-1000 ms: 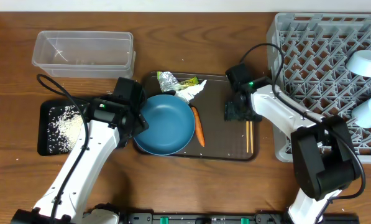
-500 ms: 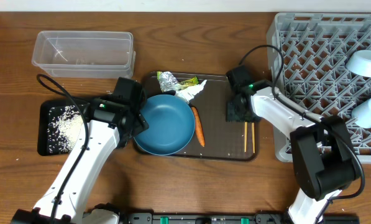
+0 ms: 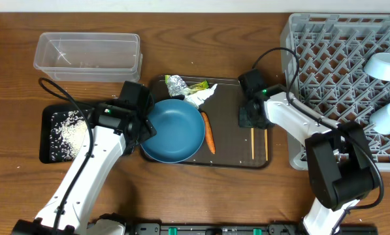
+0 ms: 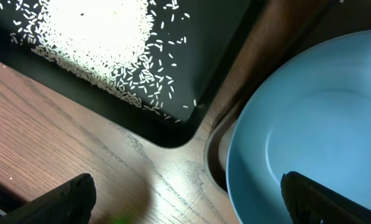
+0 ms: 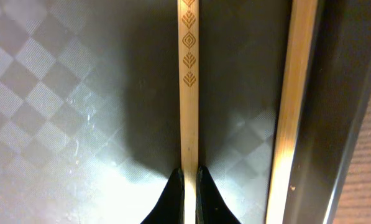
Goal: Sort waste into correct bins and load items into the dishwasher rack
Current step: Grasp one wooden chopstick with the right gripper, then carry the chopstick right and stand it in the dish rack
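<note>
Since a second ago the right gripper [image 5: 188, 180] has closed and now pinches one chopstick [image 5: 188, 93] on the right side of the serving tray [image 5: 61, 93]. The second chopstick [image 5: 297, 93] lies loose by the tray's right rim. The left gripper [image 4: 185, 205] stands wide and empty over the table beside the dark-blue bowl [image 4: 309, 124] at the tray's left end. Loading into the dishwasher rack [image 3: 338, 65], right of the tray, looks imminent.

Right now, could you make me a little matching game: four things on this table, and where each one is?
1. loose rice
2. carrot
3. small pale-blue bowl
4. patterned chopstick

A. in the grey dishwasher rack
B. pinched in the right gripper
C. in the black tray
D. lying beside the dark-blue bowl

Pairs: 1-C, 2-D, 3-A, 4-B.
</note>
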### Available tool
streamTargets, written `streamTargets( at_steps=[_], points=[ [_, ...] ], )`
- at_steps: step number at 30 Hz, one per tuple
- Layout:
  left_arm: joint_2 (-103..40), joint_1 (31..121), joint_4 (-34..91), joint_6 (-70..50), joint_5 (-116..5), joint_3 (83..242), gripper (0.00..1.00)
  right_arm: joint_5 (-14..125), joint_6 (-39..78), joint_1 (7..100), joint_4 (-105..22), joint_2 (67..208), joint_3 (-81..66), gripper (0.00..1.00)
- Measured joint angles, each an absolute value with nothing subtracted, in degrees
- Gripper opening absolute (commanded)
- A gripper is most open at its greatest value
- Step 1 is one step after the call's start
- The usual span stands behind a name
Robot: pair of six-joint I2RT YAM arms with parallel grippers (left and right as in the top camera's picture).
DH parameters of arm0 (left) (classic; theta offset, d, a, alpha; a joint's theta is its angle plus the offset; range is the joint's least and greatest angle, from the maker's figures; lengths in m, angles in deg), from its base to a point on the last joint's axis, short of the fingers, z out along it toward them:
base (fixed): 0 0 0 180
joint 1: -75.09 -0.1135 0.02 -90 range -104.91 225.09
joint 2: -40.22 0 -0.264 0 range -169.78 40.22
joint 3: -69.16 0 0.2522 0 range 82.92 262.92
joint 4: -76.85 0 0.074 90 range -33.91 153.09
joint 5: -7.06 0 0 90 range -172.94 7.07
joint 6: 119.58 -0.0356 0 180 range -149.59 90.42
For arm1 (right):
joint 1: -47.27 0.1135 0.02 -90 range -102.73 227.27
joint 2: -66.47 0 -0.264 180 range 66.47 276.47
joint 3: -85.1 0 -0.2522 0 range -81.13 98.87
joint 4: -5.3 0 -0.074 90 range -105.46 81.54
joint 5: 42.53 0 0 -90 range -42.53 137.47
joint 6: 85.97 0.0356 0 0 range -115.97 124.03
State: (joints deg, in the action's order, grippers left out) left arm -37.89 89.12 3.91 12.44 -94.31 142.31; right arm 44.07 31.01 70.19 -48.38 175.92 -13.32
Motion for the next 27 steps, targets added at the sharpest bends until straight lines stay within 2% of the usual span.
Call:
streamTargets(
  at_steps=[5, 11, 18, 27],
  points=[
    [-37.9, 89.1, 3.9, 12.4, -94.3, 142.3, 0.98, 45.8, 30.9, 69.8, -53.5, 175.9, -10.4, 0.01],
    [-37.9, 89.1, 3.9, 12.4, -94.3, 142.3, 0.98, 47.0, 28.8, 65.4, -58.8, 170.8, -0.2, 0.01],
    [-37.9, 89.1, 3.9, 12.4, -94.3, 142.3, 0.98, 47.2, 20.7, 54.0, -58.6, 161.3, 9.2, 0.01],
    [-37.9, 89.1, 3.9, 12.4, -94.3, 142.3, 0.98, 47.0, 9.6, 43.7, -55.3, 163.3, 9.8, 0.01]
  ],
)
